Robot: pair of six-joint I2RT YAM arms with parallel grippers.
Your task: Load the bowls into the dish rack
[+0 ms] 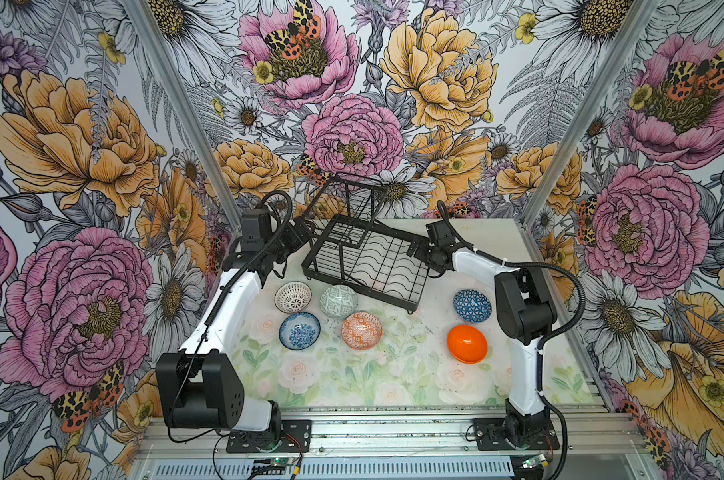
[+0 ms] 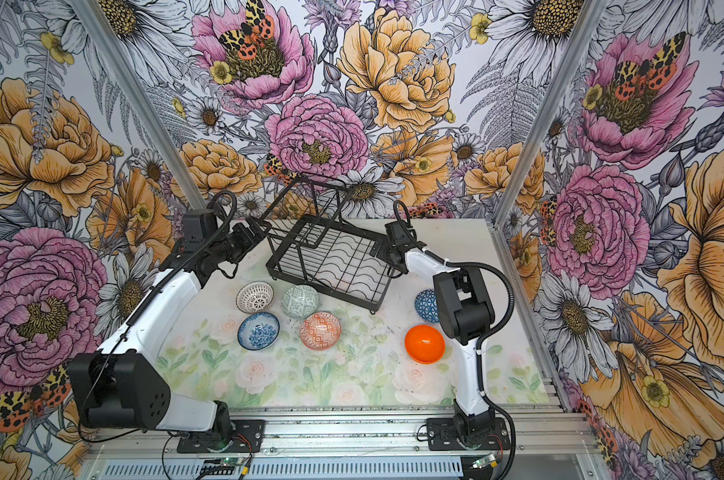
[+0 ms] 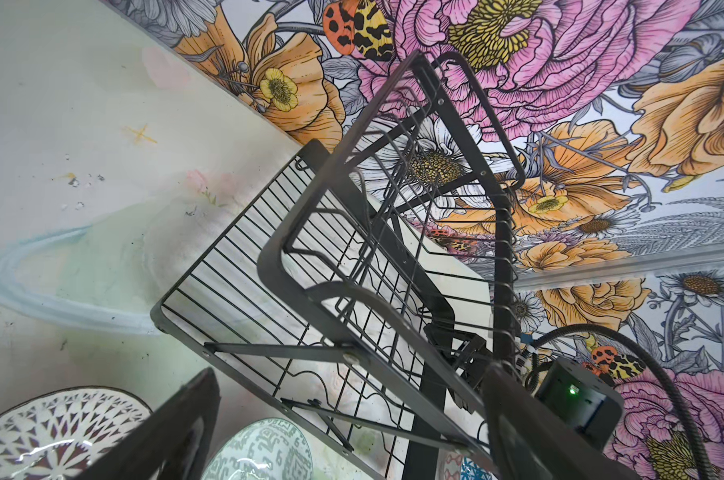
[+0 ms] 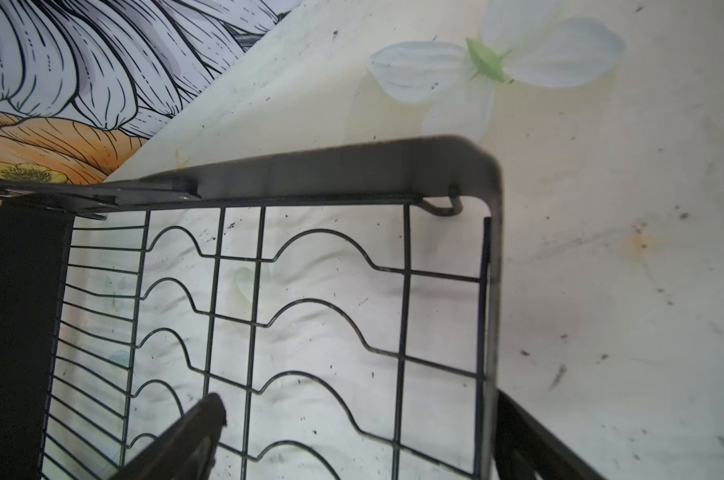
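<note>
White arms (image 1: 237, 297) w/ blk joints (image 1: 522, 307), ribbed blk cables (image 1: 581, 291)

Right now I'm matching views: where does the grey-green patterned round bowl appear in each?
In both top views: grey-green patterned round bowl at the near edge of the black wire dish rack.
Left wrist view: beside the rack's base.
Right wrist view: not in it.
Shared landmark: the rack.

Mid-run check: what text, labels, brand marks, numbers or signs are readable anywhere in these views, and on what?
No text reads in any view.
Left wrist camera housing: faint light marking, too small to read.
Grey-green bowl: glyph-like pattern, ornament only.
Table: hand-drawn yellow cross, no words.
</note>
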